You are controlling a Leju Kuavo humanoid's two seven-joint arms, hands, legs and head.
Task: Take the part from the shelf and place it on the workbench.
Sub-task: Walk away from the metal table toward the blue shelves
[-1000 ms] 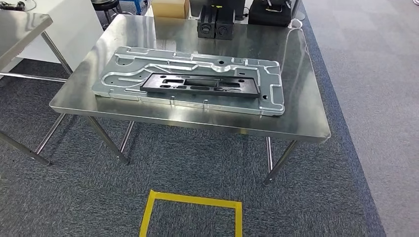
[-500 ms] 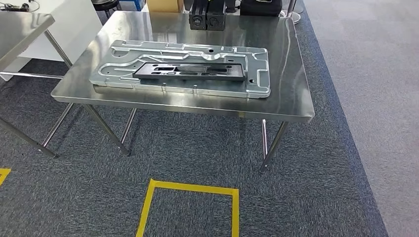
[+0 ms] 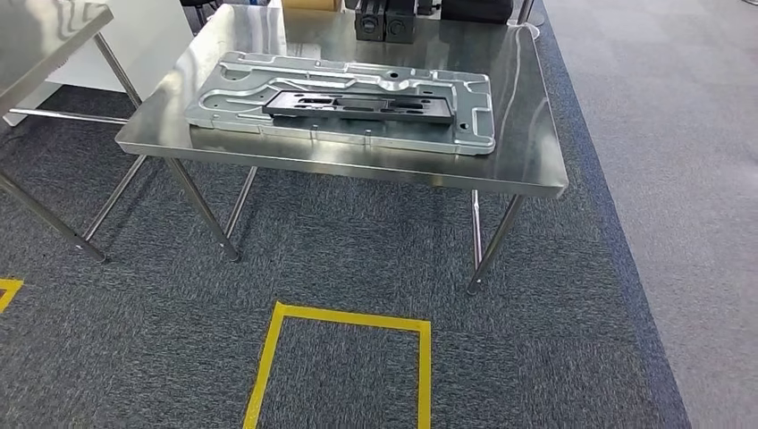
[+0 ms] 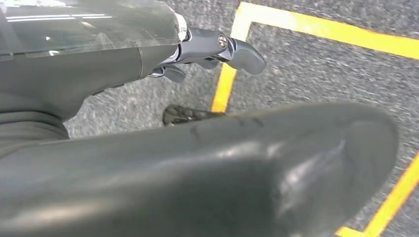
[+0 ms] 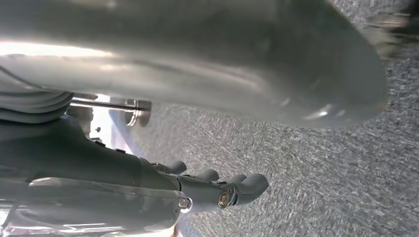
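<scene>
- From my head the scene is evenly bright and sharp; the steel table mirrors soft overhead light, and faint shadows fall on the carpet beneath it.
- At both wrists the carpet is streaked with blur.
- My left hand carries small highlights; a white glare sits behind my right hand.

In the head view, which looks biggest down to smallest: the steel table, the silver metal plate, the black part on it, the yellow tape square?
1. Steel table
2. Silver metal plate
3. Yellow tape square
4. Black part
</scene>
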